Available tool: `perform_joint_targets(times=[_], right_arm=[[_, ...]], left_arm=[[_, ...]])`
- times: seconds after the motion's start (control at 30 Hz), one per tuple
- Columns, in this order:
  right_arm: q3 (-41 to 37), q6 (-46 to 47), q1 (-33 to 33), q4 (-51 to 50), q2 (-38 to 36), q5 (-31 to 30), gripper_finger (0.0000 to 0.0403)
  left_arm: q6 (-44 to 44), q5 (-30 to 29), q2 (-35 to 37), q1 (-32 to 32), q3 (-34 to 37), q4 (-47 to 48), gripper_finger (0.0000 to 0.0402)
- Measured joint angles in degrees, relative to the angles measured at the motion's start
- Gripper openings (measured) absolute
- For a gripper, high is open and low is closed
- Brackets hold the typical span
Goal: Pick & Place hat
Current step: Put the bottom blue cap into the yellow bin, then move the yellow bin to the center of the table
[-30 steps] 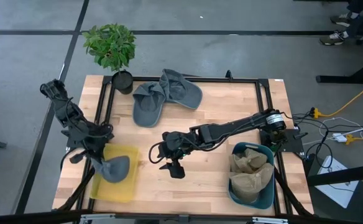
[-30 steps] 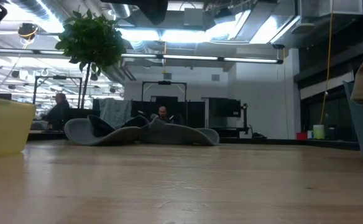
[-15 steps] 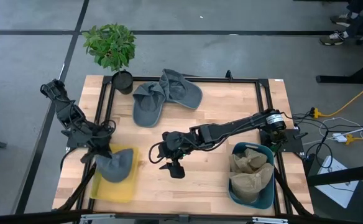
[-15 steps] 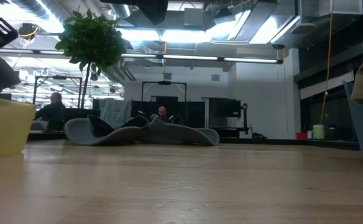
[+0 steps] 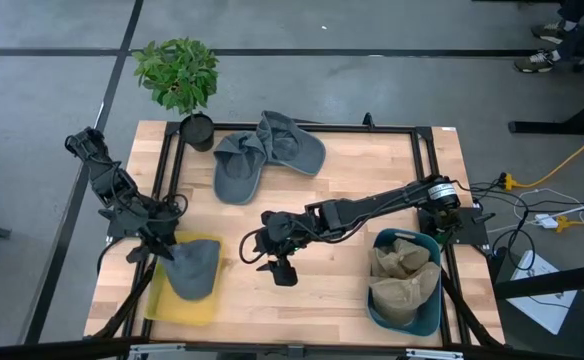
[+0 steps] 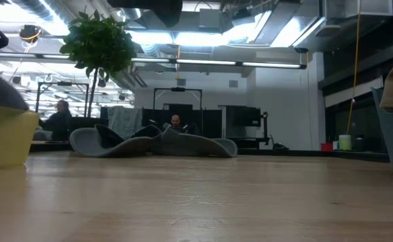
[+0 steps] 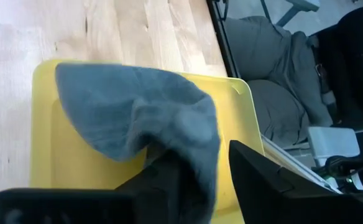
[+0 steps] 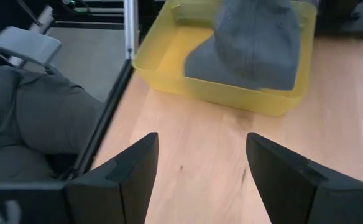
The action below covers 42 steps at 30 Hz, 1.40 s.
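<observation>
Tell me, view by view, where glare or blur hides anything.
Low view: ceiling lights blaze, the near table is soft. Left wrist view: its own fingers are blurred, the grey hat is blurred too. Right wrist view: fingers soft, yellow bin clear.

A potted plant (image 5: pixel 179 78) stands at the wooden worktop's (image 5: pixel 352 180) far left corner. Cables (image 5: pixel 557 215) trail across the floor to the right. Two people (image 6: pixel 60 115) sit in the room behind.

Likely robotics lab: exposed ceiling ducts (image 6: pixel 183 50), strip lights (image 6: pixel 264 64), seated person (image 6: pixel 60 117) behind.
</observation>
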<state>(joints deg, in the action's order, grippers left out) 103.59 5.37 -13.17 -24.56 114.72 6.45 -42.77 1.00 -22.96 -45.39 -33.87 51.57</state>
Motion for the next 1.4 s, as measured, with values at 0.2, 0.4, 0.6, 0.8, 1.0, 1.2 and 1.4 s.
perform_joint_targets(times=[0.2,0.4,0.6,0.8,1.0,1.2,1.4], right_arm=[[0.0,0.2,0.0,-0.5,0.0,-1.4,0.0241],[0.0,-0.1,0.0,-0.6,0.0,-1.9,0.0241],[0.0,-0.3,0.0,-1.7,0.0,-8.3,0.0241],[0.0,0.2,0.0,-1.7,0.0,-9.5,0.0241],[0.0,2.2,0.0,-1.7,0.0,-12.3,0.0241],[0.0,3.6,0.0,-1.6,0.0,-13.1,0.0241],[0.0,3.6,0.0,-1.5,0.0,-13.0,0.0241]], left_arm=[[0.0,0.1,0.0,0.0,0.0,0.2,0.0137],[3.7,0.1,0.0,0.0,0.0,1.3,0.0146],[3.0,-2.1,0.0,0.1,0.0,10.0,0.0136],[5.3,-4.7,0.0,0.1,-0.4,12.3,0.0122],[6.4,-2.5,0.0,0.1,-6.3,17.1,0.0107],[3.0,-4.5,0.0,0.1,-13.7,21.4,0.0093],[-6.9,-2.0,0.0,0.1,-15.9,19.5,0.0084]])
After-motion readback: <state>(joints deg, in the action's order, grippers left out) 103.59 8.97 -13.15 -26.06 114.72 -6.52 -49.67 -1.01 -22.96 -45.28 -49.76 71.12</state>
